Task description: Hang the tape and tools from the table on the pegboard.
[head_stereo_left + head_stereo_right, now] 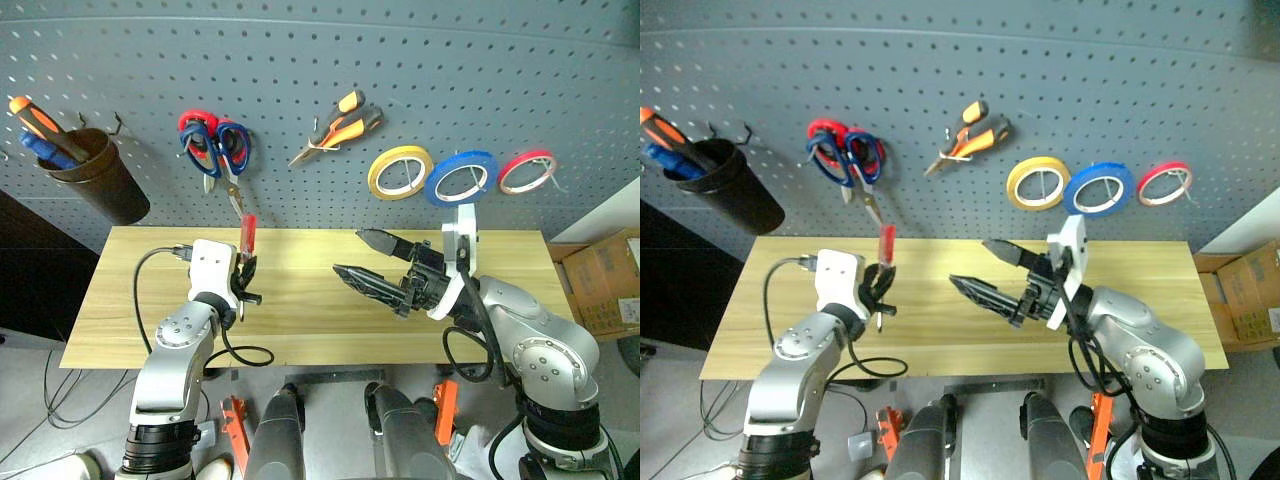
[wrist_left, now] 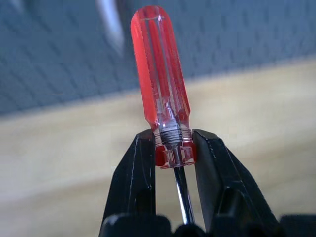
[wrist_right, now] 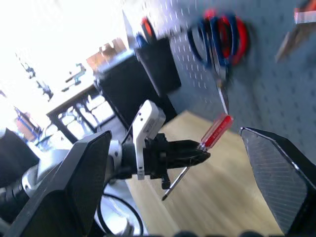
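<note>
1. Hidden or cut off: steel shaft of the slim red-handled screwdriver (image 2: 163, 89) mostly covered by the left gripper (image 1: 246, 268) in the head views; tip seen poking out below the fingers in the right wrist view. Orange-and-black-handled screwdriver (image 1: 32, 118) sunk into the dark brown cup (image 1: 100, 175) hung on the pegboard, only its handle showing beside something blue. Blue-handled steel scissors (image 1: 205, 150) overlapped with the red-handled scissors (image 1: 228, 140) on one hook, hard to tell apart. Cardboard box (image 1: 605, 280) cut off at the right edge.

2. Left gripper: clenched on the red-handled screwdriver, black fingers (image 2: 133, 177) pinching the clear collar at the base of the handle, handle standing upright above the light wooden table (image 1: 300, 330), shaft running down between the fingers. Held in the air just below the scissors' blades.

3. Right gripper (image 1: 370, 262): released, both black fingers (image 3: 276, 177) spread wide, holding nothing, pointing toward the left gripper above the table's middle.

4. Task things: thin blue ring of tape (image 1: 461, 178) hung on the large dark grey perforated pegboard (image 1: 320, 70), between the yellow tape roll (image 1: 400, 172) and the red tape roll (image 1: 526, 171). Small pliers with orange-and-black handles (image 1: 338, 127) hung tilted on a hook, right of the scissors.

5. Writing: none legible on any tool or tape; markings on the cardboard box too small to read.
</note>
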